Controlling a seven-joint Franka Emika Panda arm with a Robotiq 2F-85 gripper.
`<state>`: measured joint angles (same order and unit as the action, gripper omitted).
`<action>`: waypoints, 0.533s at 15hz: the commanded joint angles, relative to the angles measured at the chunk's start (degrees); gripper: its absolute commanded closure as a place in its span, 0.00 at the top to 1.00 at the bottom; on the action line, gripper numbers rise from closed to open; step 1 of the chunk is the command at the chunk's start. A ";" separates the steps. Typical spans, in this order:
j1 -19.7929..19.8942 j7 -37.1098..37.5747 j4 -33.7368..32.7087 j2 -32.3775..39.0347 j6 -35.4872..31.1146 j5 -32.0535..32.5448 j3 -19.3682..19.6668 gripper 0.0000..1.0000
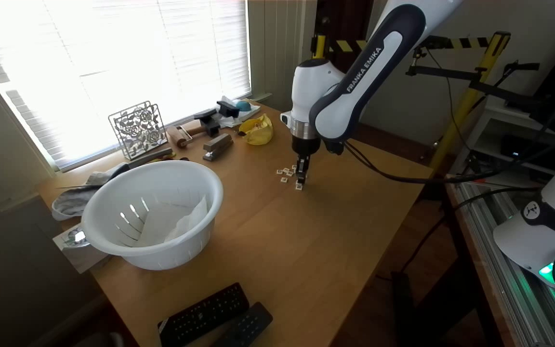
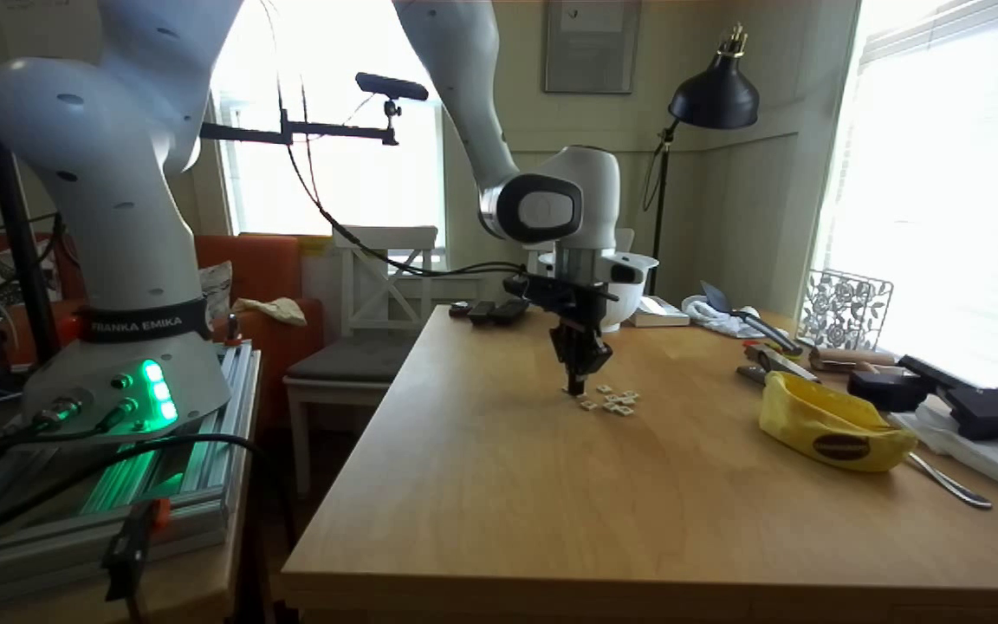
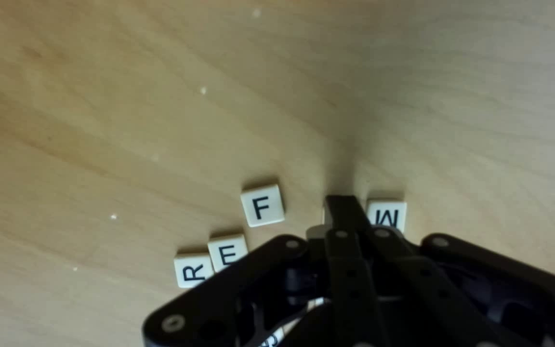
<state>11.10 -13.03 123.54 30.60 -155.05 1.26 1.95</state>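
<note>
My gripper (image 3: 342,205) points straight down at the wooden table (image 2: 499,494), its fingers shut together with nothing seen between them. Small white letter tiles lie around the fingertips. In the wrist view a tile marked F (image 3: 263,206) is left of them. An M or W tile (image 3: 387,214) sits just to their right, partly covered. Behind the fingers, a sliver of another tile (image 3: 327,217) shows. Farther left, an E tile (image 3: 228,251) and an R tile (image 3: 194,271) touch or nearly touch. More tiles are hidden beneath the gripper. Whether the fingertips touch the table or a tile, I cannot tell.
A white colander (image 1: 176,255) with paper inside stands on the table, near two black remotes (image 1: 205,313). Along the window side are a metal napkin holder (image 1: 138,129), a stapler (image 1: 218,146) and a yellow pouch (image 2: 837,429). A cable (image 1: 393,178) hangs from the arm.
</note>
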 commanded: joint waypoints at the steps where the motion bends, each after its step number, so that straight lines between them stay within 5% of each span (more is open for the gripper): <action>1: 0.65 -0.07 0.87 0.00 -0.43 -0.83 -0.43 0.00; 8: 0.81 -0.29 1.47 -0.54 -0.76 -0.96 -0.61 0.00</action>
<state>11.22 -13.03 123.61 30.56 -155.12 1.20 1.94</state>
